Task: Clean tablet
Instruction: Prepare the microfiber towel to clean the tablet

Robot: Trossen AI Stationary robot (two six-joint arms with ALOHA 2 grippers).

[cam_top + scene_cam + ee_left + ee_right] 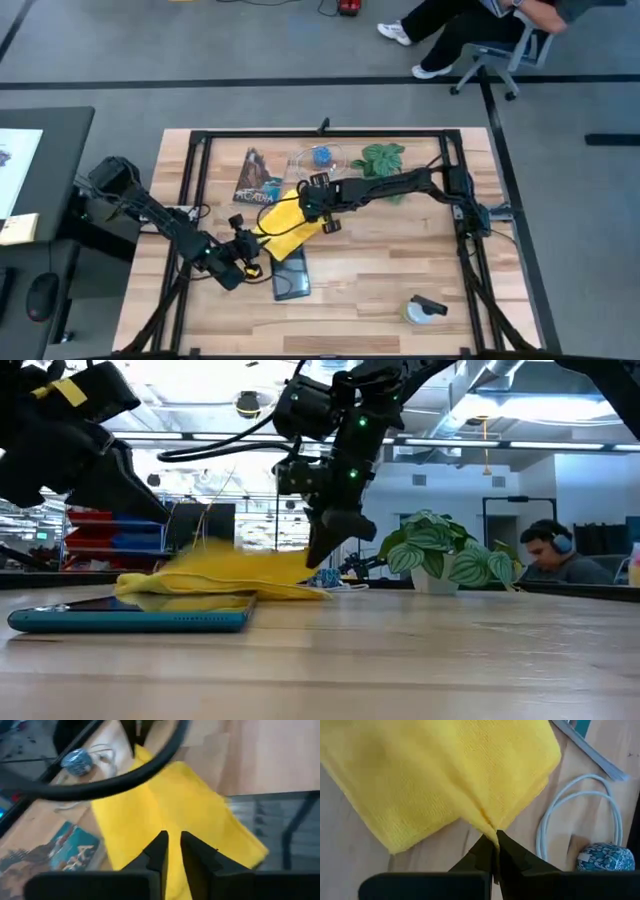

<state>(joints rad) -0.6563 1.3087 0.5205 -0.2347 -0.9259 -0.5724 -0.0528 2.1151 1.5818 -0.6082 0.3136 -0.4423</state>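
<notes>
The tablet (292, 272) lies flat on the table (400, 270), its far end tucked under the yellow cloth (283, 226), just beside the left gripper (243, 243) and a little nearer the front edge than the right gripper (322, 218). The step in hand looks like wiping: the cloth sits partly on the screen. The right gripper's jaws are closed on a pinched fold at the cloth's edge, seen clearly in its wrist view, with the cloth fanning out ahead of them. The left gripper hangs over the cloth with its fingers (159, 851) a narrow gap apart and nothing visibly between them.

The next move probably calls for the right arm to drag the pinched cloth down the length of the screen, keeping it low enough to rub the glass, while the left arm may need to steady the tablet.

Count:
- one tablet
- one cloth
- one booklet (255, 178) beyond the left jaws
- one blue patterned ball (605, 857) with a white cable (580, 810), just beside the right jaws
- one leafy plant (382, 160)
- one spray bottle (424, 308), well apart
- one person in the room beyond the table
</notes>
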